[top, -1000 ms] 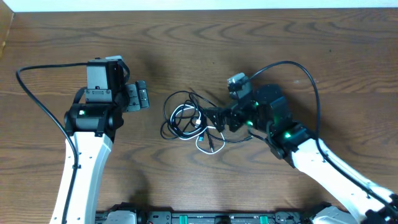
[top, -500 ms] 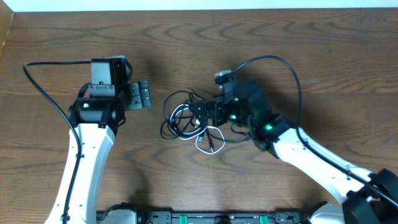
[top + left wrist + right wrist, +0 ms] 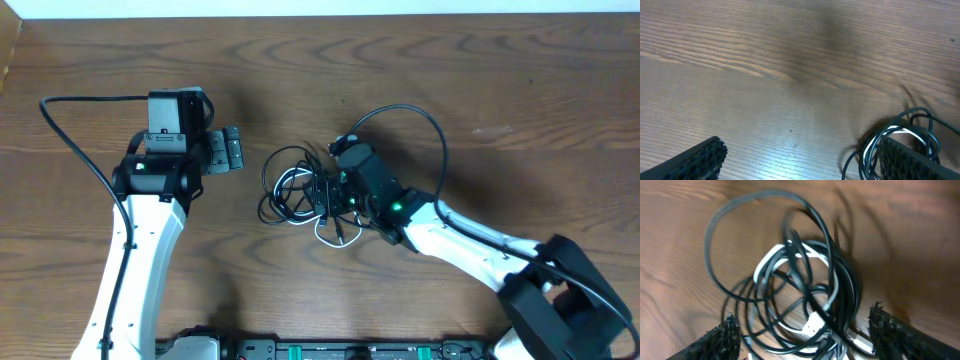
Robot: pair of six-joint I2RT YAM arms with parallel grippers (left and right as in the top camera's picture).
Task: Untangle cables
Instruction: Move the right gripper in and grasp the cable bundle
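Note:
The cables [image 3: 292,188] lie in one tangled pile of black loops and a white cord at the table's middle. My right gripper [image 3: 325,194] is open, its fingers straddling the right part of the pile. The right wrist view shows the coils [image 3: 795,280] between the two finger pads [image 3: 802,340], with a white plug [image 3: 815,322] and a metal plug end near the right pad. My left gripper [image 3: 229,153] is open and empty, left of the pile. In the left wrist view the cables [image 3: 890,145] show at the lower right, beside the right finger.
The wooden table [image 3: 480,90] stretches all round the pile. The thick black arm cables arc over the left arm [image 3: 70,150] and the right arm [image 3: 425,130]. The right arm's white link [image 3: 470,245] runs from the lower right.
My right gripper has moved left across the table onto the pile, its fingers now over the cables. The left arm has barely moved.

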